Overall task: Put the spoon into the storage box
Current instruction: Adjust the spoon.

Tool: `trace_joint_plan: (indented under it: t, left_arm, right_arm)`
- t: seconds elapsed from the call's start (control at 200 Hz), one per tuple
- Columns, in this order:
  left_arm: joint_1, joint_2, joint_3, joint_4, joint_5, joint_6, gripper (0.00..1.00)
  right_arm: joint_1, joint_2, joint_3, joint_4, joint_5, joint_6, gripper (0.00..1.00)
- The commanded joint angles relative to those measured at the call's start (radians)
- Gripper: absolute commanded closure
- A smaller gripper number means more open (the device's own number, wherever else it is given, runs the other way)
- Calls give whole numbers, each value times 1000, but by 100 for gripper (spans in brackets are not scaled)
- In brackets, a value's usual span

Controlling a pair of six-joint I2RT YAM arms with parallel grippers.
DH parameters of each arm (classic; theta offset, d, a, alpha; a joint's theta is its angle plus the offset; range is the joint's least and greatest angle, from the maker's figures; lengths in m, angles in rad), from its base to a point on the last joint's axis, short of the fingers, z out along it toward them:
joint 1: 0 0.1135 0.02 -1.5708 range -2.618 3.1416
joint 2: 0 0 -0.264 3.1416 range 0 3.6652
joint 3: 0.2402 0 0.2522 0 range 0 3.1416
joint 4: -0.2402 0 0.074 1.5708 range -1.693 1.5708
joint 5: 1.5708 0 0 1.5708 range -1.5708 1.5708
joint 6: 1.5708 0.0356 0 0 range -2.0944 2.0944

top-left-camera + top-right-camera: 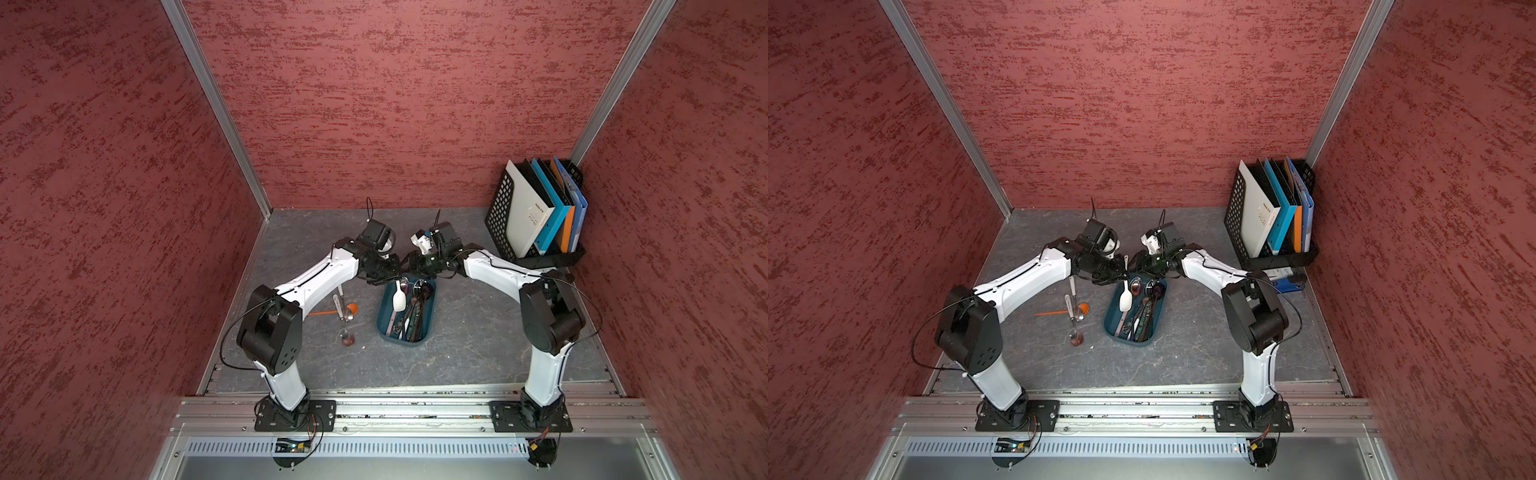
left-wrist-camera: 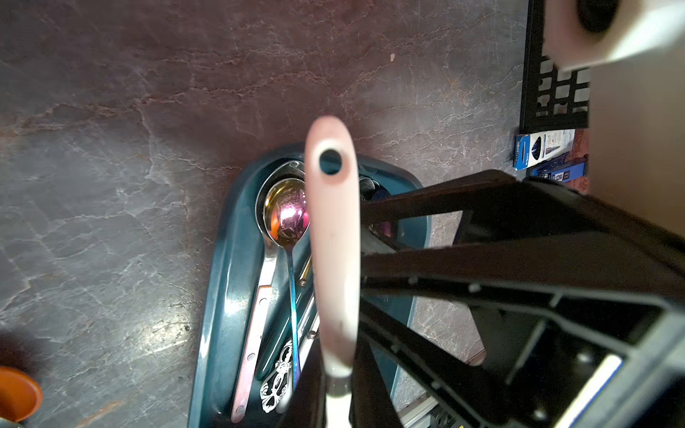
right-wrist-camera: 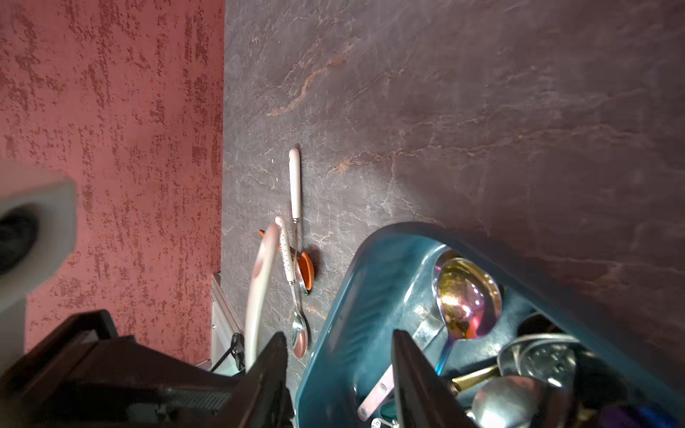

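Robot lab cell, aluminium-framed walls [image 1: 395, 104]

Qty: 1 storage box [image 1: 383, 316], 1 file rack [image 1: 498, 216], 1 white spoon [image 1: 399, 300], 1 orange spoon [image 1: 351, 308], 2 white-handled spoons [image 3: 294, 185]; misc. in box uncounted.

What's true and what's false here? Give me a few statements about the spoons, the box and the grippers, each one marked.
1. The left gripper is shut on the white spoon. True.
2. The storage box is empty. False: several spoons lie in it.
3. The right gripper holds a spoon. False: its jaws stand open with nothing between them.
4. An orange spoon lies on the table, outside the box. True.
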Motion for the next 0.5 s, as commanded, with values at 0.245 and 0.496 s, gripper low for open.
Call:
trace_joint_plan:
  t: [0.245, 0.496]
  left_arm:
    - [14, -33, -55, 55, 29, -70, 100]
    - [9, -31, -55, 83, 63, -85, 100]
  right_arm:
    - [-34, -76, -31, 101, -28, 46, 55]
    - [-30, -24, -19, 168, -133, 98, 54]
